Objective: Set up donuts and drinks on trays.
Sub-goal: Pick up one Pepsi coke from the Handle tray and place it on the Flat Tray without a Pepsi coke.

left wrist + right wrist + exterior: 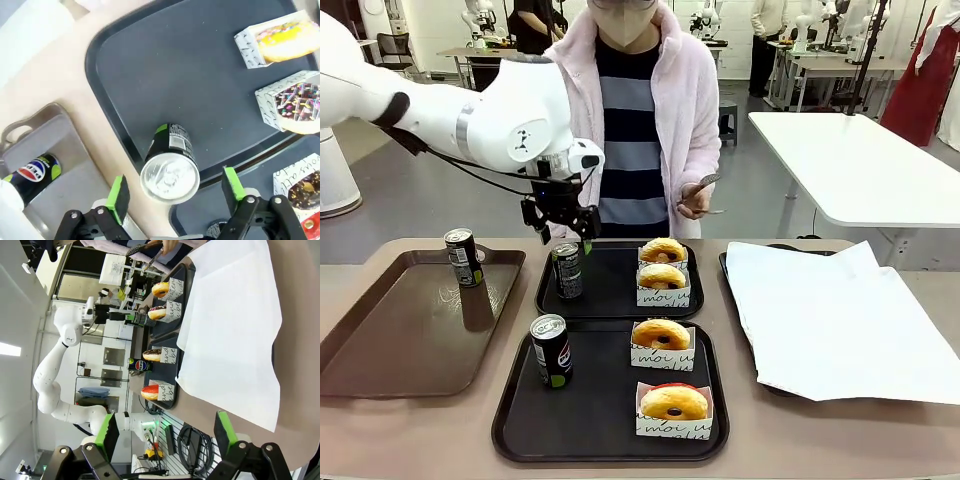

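Left tool (172, 192): green pads apart, lower centre of the wrist frame, straddling but clear of a slim black soda can (170, 167) upright on the far black plastic tray (200, 85).
Right tool (162, 432): pads apart, holding nothing.
Glazed ring donuts in white sleeves (663, 262): two on each black tray, centre frame.

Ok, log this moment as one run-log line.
left gripper: open above can | can: upright on far black tray | right gripper: open, empty

Bright, even overhead light is falling everywhere, casting soft shadows beside the can on the near black tray (515, 425). Wrist views are bending at their edges, slightly soft.
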Controlling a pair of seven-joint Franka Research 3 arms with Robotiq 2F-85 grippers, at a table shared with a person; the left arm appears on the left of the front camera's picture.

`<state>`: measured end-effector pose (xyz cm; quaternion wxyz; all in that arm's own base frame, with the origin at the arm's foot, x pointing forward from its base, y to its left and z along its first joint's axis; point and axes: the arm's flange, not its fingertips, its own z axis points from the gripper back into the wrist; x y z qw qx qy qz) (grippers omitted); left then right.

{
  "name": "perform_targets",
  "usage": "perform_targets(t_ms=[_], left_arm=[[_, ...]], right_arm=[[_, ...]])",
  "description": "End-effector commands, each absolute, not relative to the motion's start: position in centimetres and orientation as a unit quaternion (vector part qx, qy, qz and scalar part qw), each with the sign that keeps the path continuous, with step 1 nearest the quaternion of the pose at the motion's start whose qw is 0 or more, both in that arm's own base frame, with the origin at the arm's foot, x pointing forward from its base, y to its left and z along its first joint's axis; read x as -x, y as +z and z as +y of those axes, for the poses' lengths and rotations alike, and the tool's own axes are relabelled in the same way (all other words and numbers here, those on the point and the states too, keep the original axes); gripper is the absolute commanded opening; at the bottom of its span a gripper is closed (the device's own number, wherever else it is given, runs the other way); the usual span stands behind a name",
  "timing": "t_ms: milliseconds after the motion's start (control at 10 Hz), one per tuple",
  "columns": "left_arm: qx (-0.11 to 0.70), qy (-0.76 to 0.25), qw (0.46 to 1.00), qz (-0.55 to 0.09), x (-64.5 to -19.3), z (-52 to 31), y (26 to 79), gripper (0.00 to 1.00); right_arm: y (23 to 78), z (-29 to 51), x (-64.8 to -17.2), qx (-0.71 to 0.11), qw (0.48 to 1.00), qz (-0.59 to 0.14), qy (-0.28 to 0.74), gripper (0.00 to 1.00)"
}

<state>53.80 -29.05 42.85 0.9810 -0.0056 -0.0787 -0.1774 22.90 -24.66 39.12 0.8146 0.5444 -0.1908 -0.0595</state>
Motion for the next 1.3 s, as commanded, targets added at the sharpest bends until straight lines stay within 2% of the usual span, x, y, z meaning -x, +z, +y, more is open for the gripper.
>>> perform_targets(t_ms=[0,300,400,1000,1100,1200], left_arm=[[0.007,-0.169,0.98,-0.1,-51.7,-28.4,44.1,1.0],[0.014,-0.151,0.985,-0.081,-50.6,-27.3,44.9,1.0],[0.003,-0.177,0.979,-0.098,-52.2,-28.5,45.5,1.0],[0.007,-0.174,0.98,-0.094,-51.9,-28.4,45.4,1.0],[-0.01,-0.156,0.984,-0.086,-53.1,-25.1,46.9,1.0],[-0.018,-0.141,0.988,-0.067,-52.1,-21.4,47.9,1.0]], right_arm=[[39.1,-24.8,-22.8,-0.548,0.812,-0.194,-0.052,1.0],[39.1,-24.8,-22.8,-0.548,0.812,-0.194,-0.052,1.0],[39.1,-24.8,-22.8,-0.548,0.812,-0.194,-0.052,1.0],[39.1,-24.8,-22.8,-0.548,0.812,-0.194,-0.052,1.0],[39.1,-24.8,-22.8,-0.548,0.812,-0.194,-0.052,1.0],[39.1,-24.8,-22.8,-0.548,0.812,-0.194,-0.052,1.0]])
